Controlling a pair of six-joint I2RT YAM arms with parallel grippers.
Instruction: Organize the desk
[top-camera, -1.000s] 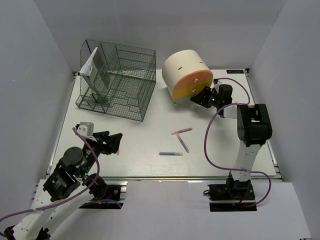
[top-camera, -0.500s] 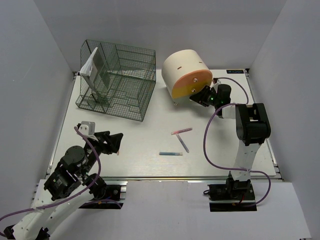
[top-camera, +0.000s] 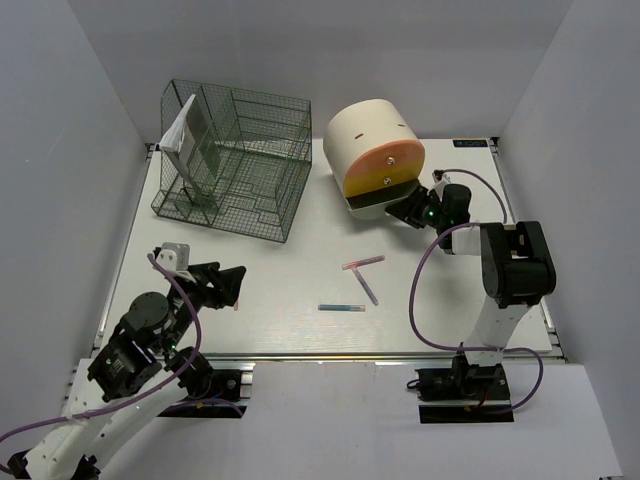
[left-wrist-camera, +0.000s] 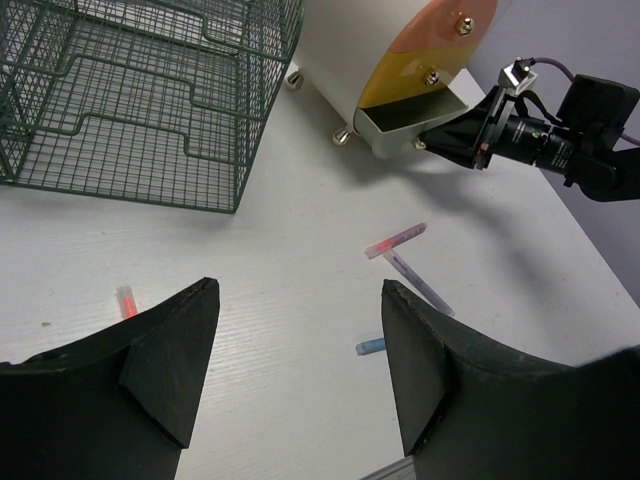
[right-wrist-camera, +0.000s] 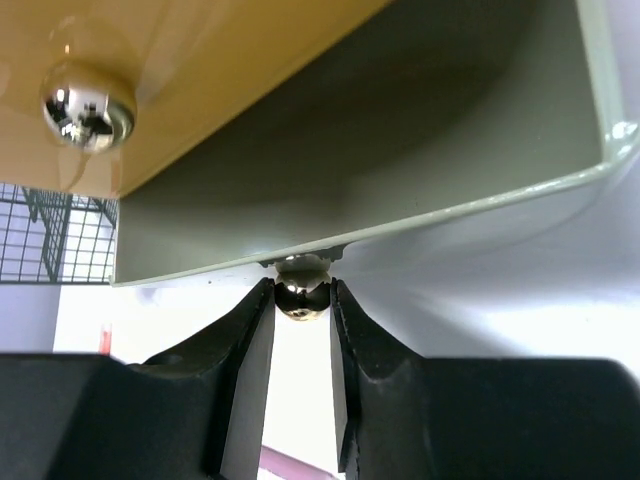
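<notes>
From above, the white table (top-camera: 290, 270) fills the middle of the frame, with a green wire rack (top-camera: 232, 160) at upper left and a cream drawer unit (top-camera: 372, 140) at upper centre, its bottom drawer (top-camera: 372, 205) slid partly out. The right fingers (top-camera: 412, 208) are right at that drawer's front, and the left fingers (top-camera: 226, 280) hover high at lower left. Three pens lie mid-table: pink pen (top-camera: 363, 263), lilac pen (top-camera: 368, 290), blue pen (top-camera: 342, 307). Over to the left wrist: fingers (left-wrist-camera: 165, 345) spread wide with nothing between them, a small red piece (left-wrist-camera: 127, 300) on the table at left, the pens ahead at right. Now the right wrist: fingers (right-wrist-camera: 245, 360) pinched tight on the little metal drawer knob (right-wrist-camera: 302, 297), just under the open drawer's grey floor. A second knob (right-wrist-camera: 88, 105) shines on the orange front at upper left.
</notes>
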